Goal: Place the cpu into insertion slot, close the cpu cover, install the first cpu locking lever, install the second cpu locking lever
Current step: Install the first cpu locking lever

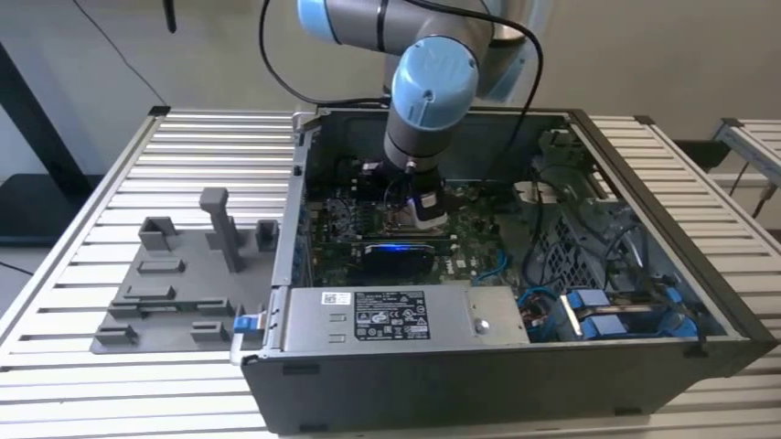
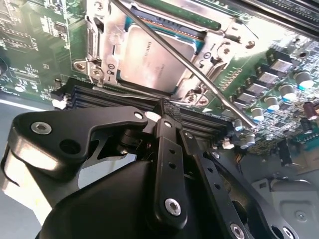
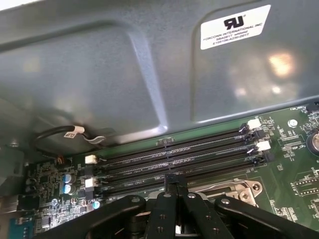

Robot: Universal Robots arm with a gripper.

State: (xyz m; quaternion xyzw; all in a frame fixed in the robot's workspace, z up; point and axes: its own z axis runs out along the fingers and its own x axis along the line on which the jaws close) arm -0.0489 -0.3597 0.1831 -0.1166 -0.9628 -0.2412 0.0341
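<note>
The cpu point(image 2: 149, 52) lies flat in the insertion slot point(image 2: 97, 47), with the silver cpu cover point(image 2: 209, 55) framing it. A thin metal locking lever point(image 2: 209, 82) runs slantwise over the chip, its bent end near the capacitors. My gripper point(image 2: 167, 107) is shut, its black fingertips pressed together with nothing between them. It hovers at the socket's edge, just over the memory slots point(image 3: 174, 154). In the first wrist view the gripper point(image 3: 174, 179) points at those slots. In the exterior view the gripper point(image 1: 422, 208) hangs inside the open computer case above the green board point(image 1: 336, 229).
The grey case wall point(image 3: 124, 74) with a white label rises behind the memory slots. A power supply box point(image 1: 390, 315) and blue-tagged cables point(image 1: 610, 315) fill the case's near side. A grey fixture plate point(image 1: 183, 274) lies on the slatted table at the exterior view's left.
</note>
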